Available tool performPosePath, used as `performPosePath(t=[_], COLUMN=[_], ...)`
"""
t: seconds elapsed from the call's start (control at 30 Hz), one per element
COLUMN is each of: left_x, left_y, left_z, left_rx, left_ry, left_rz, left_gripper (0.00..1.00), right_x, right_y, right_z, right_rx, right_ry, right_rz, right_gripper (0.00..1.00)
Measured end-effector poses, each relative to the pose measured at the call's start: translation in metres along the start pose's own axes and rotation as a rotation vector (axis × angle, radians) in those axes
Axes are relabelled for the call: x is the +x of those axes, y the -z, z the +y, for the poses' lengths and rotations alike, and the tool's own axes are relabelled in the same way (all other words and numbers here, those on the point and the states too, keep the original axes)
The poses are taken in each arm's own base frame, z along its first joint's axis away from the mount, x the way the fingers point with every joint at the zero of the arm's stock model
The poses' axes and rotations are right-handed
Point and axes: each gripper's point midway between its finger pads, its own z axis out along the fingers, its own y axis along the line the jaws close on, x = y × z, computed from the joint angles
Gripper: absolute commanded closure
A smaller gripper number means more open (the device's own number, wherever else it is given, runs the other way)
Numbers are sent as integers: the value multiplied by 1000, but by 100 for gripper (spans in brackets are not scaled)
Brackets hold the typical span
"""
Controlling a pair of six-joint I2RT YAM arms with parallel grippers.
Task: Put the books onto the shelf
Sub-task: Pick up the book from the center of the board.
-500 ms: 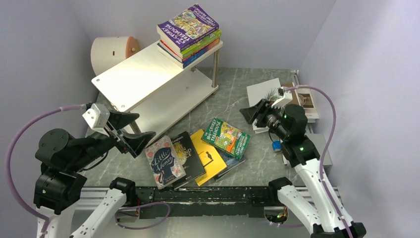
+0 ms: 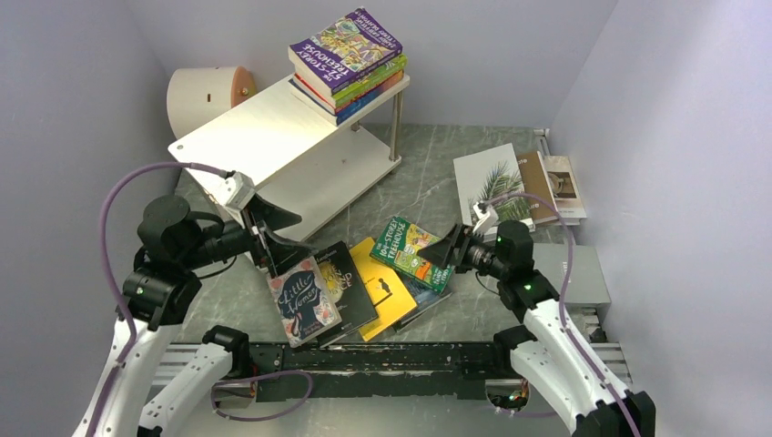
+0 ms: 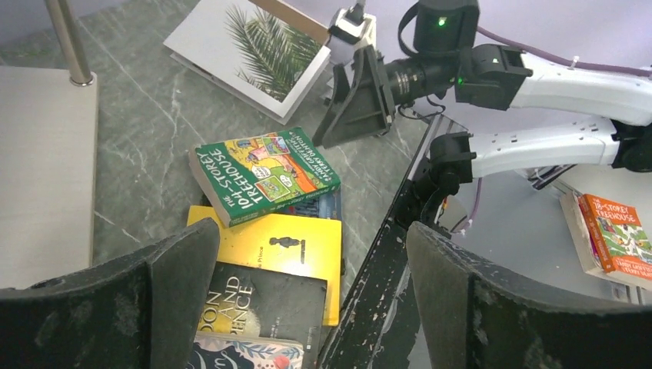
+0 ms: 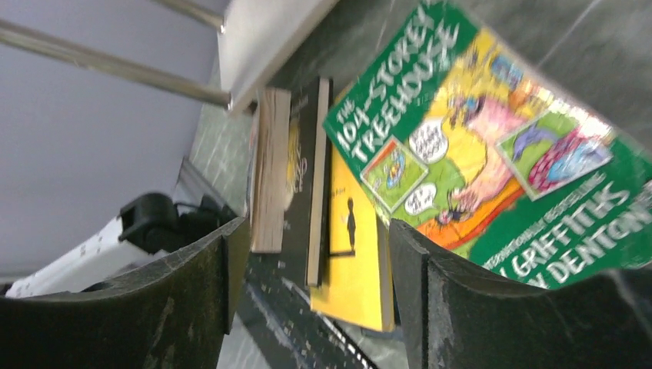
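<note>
**Right gripper point(image 2: 441, 252) open at the green book; left gripper point(image 2: 282, 235) open over the pile**

Right gripper: jaws apart and holding nothing. It is low over the table point(image 2: 428, 164), and the wrist view shows the green book point(image 2: 417, 252) just ahead of the fingers. Left gripper: jaws spread wide and likewise empty, hanging over the near end of the pile, high above the table.

Done: a stack point(image 2: 349, 59) of several books lies flat at the far end of the shelf's point(image 2: 264, 137) top board.

Left: the loose pile on the table between the arms, with Little Women, a black book point(image 2: 344, 282) and a yellow book point(image 2: 387, 289) overlapping. The green book lies on the yellow one, with a dark cover under it. Beyond the right arm lie a white palm book point(image 2: 492, 182) and brown books point(image 2: 555, 187).

By this count the task is well short of half done. The step in hand appears to be the approach to the pile, most likely to the green book. No book is gripped yet.
</note>
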Motion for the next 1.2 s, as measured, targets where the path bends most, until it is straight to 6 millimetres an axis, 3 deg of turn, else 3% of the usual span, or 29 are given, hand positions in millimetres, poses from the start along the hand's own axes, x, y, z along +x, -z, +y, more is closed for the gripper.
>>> performPosePath(t=[0.2, 0.4, 0.53, 0.63, 0.9, 1.07, 1.2], left_x=[2, 7, 3, 9, 49, 64, 75], left_y=[-11, -20, -38, -56, -102, -115, -121], left_z=[7, 14, 19, 12, -25, -27, -22], left_rx=[34, 46, 49, 83, 151, 124, 77], left_ry=[-8, 15, 22, 26, 5, 3, 22], left_rz=[12, -11, -21, 2, 128, 165, 179], left_gripper=[8, 12, 11, 13, 13, 13, 13], right_x=[59, 93, 105, 110, 125, 135, 139], right_y=[-13, -17, -12, -8, -17, -22, -28], right_z=[-11, -14, -41, -52, -48, -38, -33], right_rx=[-33, 71, 221, 276, 210, 99, 34], right_ry=[-98, -82, -91, -93, -121, -139, -140], right_rz=[195, 278, 298, 312, 386, 397, 404], right_gripper=[34, 27, 26, 29, 38, 40, 47])
